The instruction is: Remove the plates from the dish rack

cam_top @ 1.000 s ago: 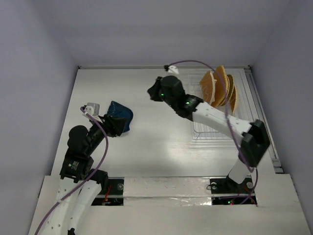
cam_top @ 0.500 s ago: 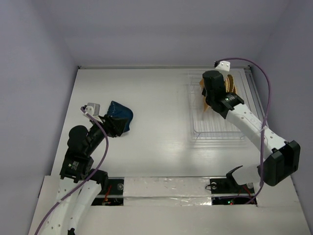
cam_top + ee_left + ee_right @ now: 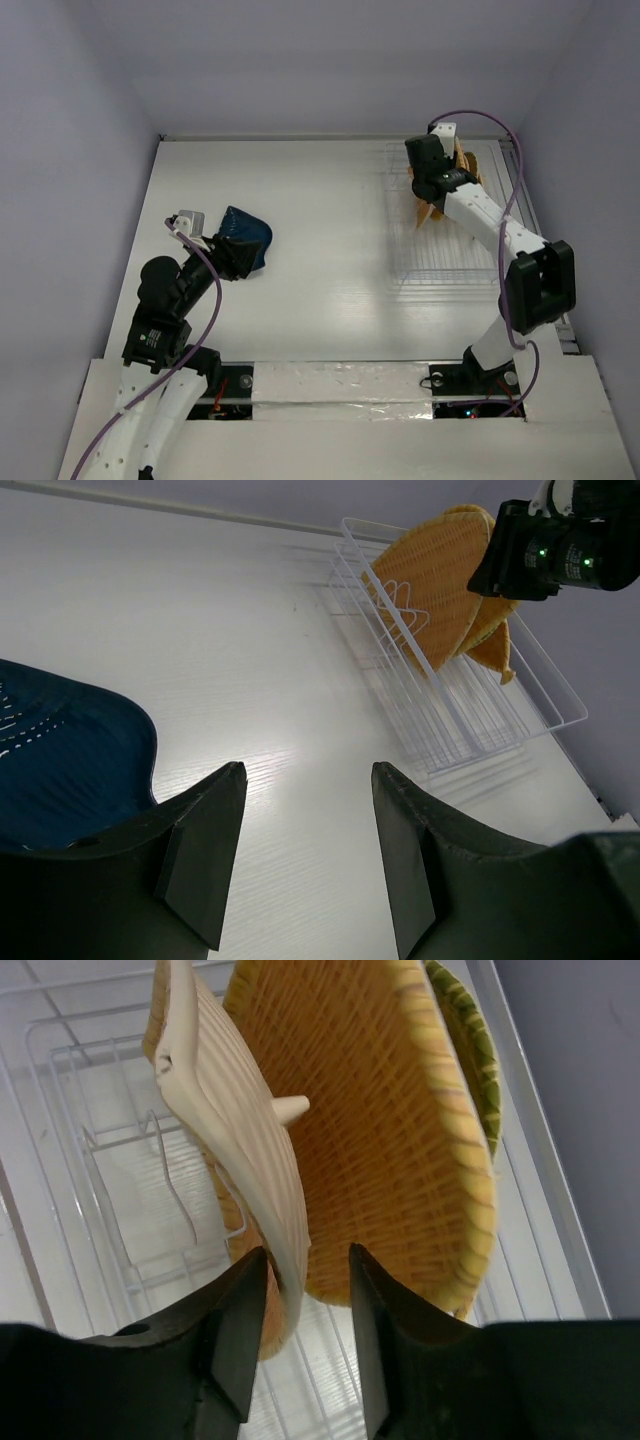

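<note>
In the upper right of the overhead view, the dish rack (image 3: 445, 262) holds a cluster of orange plates (image 3: 428, 208) standing on edge at its far end. The near part of its grid is bare. The right wrist view shows at least three plates there. A pale-backed plate (image 3: 240, 1140) is at the left, a woven orange plate (image 3: 390, 1140) is in the middle, and a green-rimmed plate (image 3: 470, 1050) is partly hidden behind it at the upper right.

The right claw (image 3: 305, 1265) is spread, with the lower rim of the pale-backed plate sitting in the gap between its fingers. There is space on the right side, so it straddles the rim and does not appear to pinch it.

Over at the left of the overhead view, well apart from the rack, a blue plate (image 3: 248, 238) lies out on the counter (image 3: 320, 220). The left claw (image 3: 308, 772) is spread, and only bare counter shows between its fingers. The blue plate is just outside its left finger, and I cannot tell whether they touch.

I judge the job as barely begun. One plate is out of the rack and the orange ones are all yet to come out, with the pale-backed one likely next.
</note>
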### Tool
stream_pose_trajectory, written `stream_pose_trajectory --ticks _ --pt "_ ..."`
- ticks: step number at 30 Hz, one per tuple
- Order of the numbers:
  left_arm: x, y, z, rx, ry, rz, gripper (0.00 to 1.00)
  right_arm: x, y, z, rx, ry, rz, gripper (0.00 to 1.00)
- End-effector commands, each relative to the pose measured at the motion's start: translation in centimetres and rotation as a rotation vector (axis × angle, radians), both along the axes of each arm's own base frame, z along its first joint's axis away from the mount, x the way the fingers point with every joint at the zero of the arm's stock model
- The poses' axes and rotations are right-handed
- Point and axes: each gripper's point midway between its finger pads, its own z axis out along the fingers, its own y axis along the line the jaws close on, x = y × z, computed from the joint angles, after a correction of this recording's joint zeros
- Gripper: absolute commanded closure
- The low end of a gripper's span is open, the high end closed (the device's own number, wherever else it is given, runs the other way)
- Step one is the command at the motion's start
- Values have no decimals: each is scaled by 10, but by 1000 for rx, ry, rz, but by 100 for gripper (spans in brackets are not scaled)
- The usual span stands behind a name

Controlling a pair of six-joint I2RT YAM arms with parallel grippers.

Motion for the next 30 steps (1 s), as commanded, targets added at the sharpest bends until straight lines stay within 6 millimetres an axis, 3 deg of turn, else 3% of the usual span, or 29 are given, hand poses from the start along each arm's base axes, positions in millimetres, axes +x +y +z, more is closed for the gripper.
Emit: stream_pose_trajectory --ticks 1,8,13,17,30 --pt "0 -2 17 -20 -61 -10 50 21 1 20 -22 -49 1 58" --pt "0 -2 16 -21 -57 -15 50 31 -6 9 -115 -4 -28 71" --pt "1 -3 15 -18 -52 -15 50 28 -8 18 -125 -17 -19 88" --pt "0 -3 16 -23 -56 -19 50 26 -10 24 -133 -19 -21 96" --pt "-1 -4 17 -23 -62 -23 50 17 -3 70 -199 -66 -22 100"
